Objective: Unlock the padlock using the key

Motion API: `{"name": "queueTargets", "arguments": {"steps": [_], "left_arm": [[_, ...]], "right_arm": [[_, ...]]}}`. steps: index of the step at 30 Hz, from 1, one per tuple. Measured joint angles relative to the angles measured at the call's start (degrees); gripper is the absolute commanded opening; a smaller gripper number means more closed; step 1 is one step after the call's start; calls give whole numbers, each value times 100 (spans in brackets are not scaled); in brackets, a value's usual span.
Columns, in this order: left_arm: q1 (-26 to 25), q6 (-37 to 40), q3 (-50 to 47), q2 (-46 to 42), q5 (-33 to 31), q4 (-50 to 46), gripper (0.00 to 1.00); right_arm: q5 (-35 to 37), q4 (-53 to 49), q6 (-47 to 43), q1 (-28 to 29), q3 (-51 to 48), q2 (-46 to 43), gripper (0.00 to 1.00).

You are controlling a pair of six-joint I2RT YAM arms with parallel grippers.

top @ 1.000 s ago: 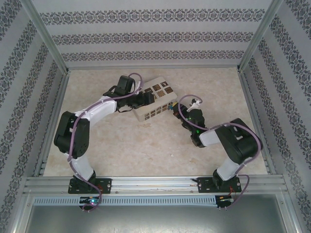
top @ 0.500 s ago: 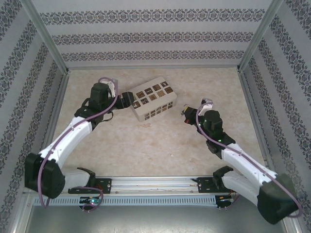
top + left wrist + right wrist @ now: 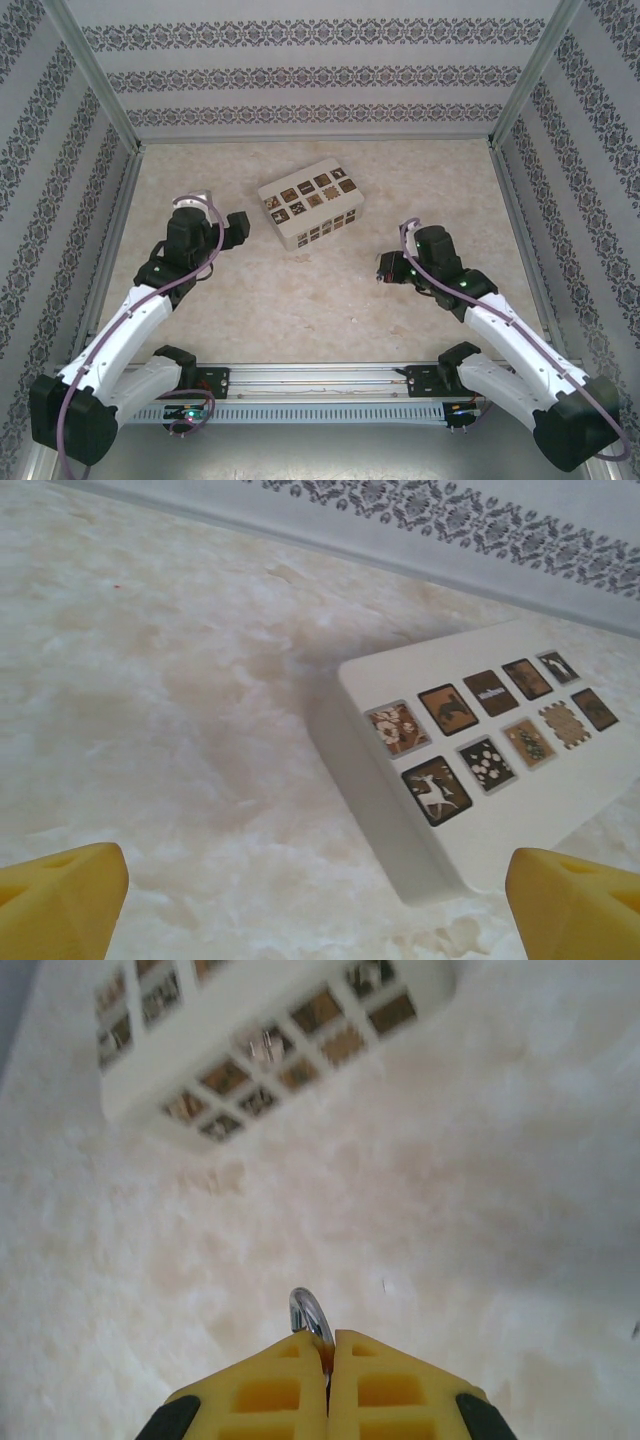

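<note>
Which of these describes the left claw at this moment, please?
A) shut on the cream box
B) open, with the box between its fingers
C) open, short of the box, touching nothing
C: the left claw has its yellow fingers spread wide, and the box lies beyond them, untouched.
</note>
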Motion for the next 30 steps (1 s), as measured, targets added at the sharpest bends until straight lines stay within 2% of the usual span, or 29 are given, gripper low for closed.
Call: {"name": "queueTargets", "arguments": {"steps": [4,17,25,27,30], "left_arm": [[0,-7,-157,-160,-186,2,98],[4,-33,-398,-452,-295,0,99],[7,-31,-404,-437,-330,0,100],[17,-28,-402,-400,-339,0,100],[37,-28,-402,-328,-358,0,100]], "right_arm": [[-269,-251,7,144,-20,463,0],[-730,22,76,313,-404,1755,0],[-782,385,227,313,-586,2015,13],[-785,450,227,310,-586,2096,20],[-785,511,221,306,-586,2153,24]]}}
